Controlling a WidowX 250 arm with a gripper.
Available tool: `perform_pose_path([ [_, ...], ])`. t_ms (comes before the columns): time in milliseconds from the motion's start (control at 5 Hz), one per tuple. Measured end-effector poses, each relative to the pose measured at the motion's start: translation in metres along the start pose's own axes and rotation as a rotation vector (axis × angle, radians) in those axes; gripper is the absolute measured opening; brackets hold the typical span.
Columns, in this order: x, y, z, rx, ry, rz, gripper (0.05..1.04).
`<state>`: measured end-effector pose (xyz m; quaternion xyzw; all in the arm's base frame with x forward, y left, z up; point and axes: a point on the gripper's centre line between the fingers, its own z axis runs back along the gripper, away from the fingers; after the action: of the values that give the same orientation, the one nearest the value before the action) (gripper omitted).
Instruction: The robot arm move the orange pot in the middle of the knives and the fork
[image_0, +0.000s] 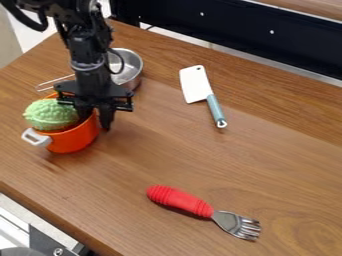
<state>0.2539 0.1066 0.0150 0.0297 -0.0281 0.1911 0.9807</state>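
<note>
The wooden bench (167, 162) has visible brown grain and a soft pale sheen. Along its far side runs a black panel (267, 42) dotted with small light spots, with more wood (314, 7) above it. A beige surface (8, 42) stands at the upper left.

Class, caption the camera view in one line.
Claw at the rim of the orange pot, cleaver and fork lying apart on the wooden table.
</note>
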Motion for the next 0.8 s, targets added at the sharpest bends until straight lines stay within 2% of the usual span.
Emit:
perform_pose_path([
  [200, -0.002, 0.000, 0.000, 0.060, -0.021, -0.038, 0.121],
  [400, -0.002, -0.001, 0.000, 0.076, -0.017, -0.039, 0.072],
  [600, -0.001, -0.003, 0.004, 0.106, -0.004, -0.041, 0.067],
  [800, 0.002, -0.010, 0.021, 0.090, -0.011, -0.051, 0.067],
])
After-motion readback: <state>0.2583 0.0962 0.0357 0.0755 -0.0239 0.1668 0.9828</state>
